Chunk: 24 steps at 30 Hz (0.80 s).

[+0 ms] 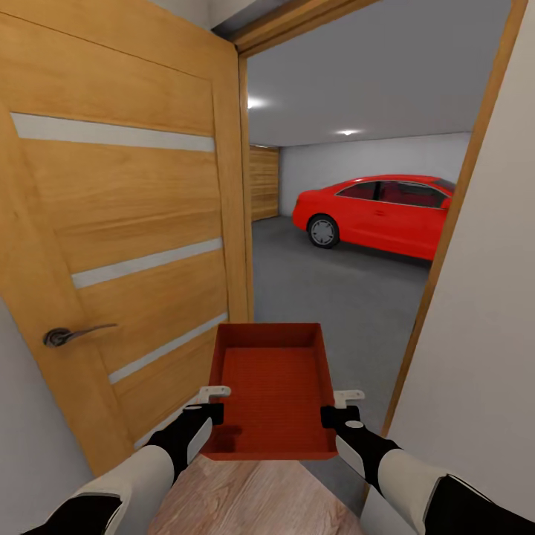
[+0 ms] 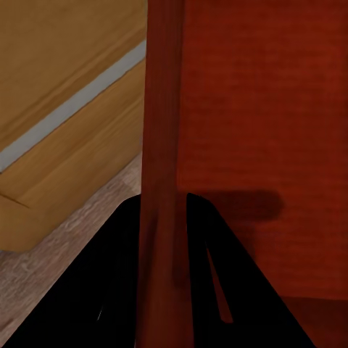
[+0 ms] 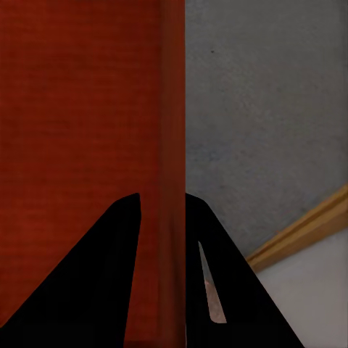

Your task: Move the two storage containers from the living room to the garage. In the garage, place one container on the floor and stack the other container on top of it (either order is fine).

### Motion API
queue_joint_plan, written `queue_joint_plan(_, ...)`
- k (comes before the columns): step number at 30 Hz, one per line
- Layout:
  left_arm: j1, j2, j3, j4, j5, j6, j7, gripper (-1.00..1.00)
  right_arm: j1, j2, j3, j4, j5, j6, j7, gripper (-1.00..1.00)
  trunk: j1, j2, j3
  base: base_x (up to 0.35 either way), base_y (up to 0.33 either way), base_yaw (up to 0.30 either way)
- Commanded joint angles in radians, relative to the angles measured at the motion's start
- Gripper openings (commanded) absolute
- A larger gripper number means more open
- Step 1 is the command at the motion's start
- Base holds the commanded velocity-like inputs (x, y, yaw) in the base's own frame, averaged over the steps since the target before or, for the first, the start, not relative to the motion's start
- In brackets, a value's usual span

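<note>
Ahead through the open doorway, the garage (image 1: 357,156): grey-white walls, dark grey concrete floor (image 1: 327,290), a plank door at the far left, a red car (image 1: 383,212) parked to the right and well apart from the threshold. At left, an open wooden door (image 1: 126,223) with a lever handle (image 1: 70,334), swung close beside the path; at right, a plain wall with wood jamb (image 1: 453,223), equally close. Underfoot, light wood planks (image 1: 238,498), ending just where the concrete begins. Carried level at the threshold, one storage container (image 1: 273,390), long axis pointing straight ahead into the garage, short near wall toward the trunk, front end already over concrete. Nothing visible inside: bare ribbed bottom. Left hand (image 1: 212,405) clenched on the container's left side wall, right hand (image 1: 342,409) clenched on the right side wall, both near the rear corners; wrist views confirm a wall pinched between fingers on each side (image 2: 163,275) (image 3: 163,275). Judged: carry in progress, placement not yet done; forward passage turns on keeping the container centred between door and jamb, clearance looking narrower on the left.
</note>
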Motion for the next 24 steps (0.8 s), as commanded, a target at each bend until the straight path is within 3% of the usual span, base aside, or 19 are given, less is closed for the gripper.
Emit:
queue_joint_plan(1, -0.001, 0.039, -0.003, -0.003, -0.019, 0.008, 0.008, -1.00, -0.001, -0.010, -0.005, 0.035, -0.011, -0.005, -0.006, -1.00, 0.000, -0.002, -0.002, 0.002, 0.002, -0.001)
queue_joint_plan(15, -0.001, 0.039, -0.003, -0.005, -0.019, 0.008, 0.008, -1.00, -0.001, -0.010, -0.006, 0.035, -0.011, -0.005, -0.006, -1.00, 0.000, -0.002, -0.002, 0.001, 0.000, -0.005)
queue_joint_plan(24, -0.001, 0.038, -0.003, -0.004, -0.019, 0.008, 0.008, -1.00, -0.001, -0.010, -0.006, 0.035, -0.011, -0.005, -0.006, -1.00, 0.000, -0.002, -0.002, 0.104, 0.097, -0.163)
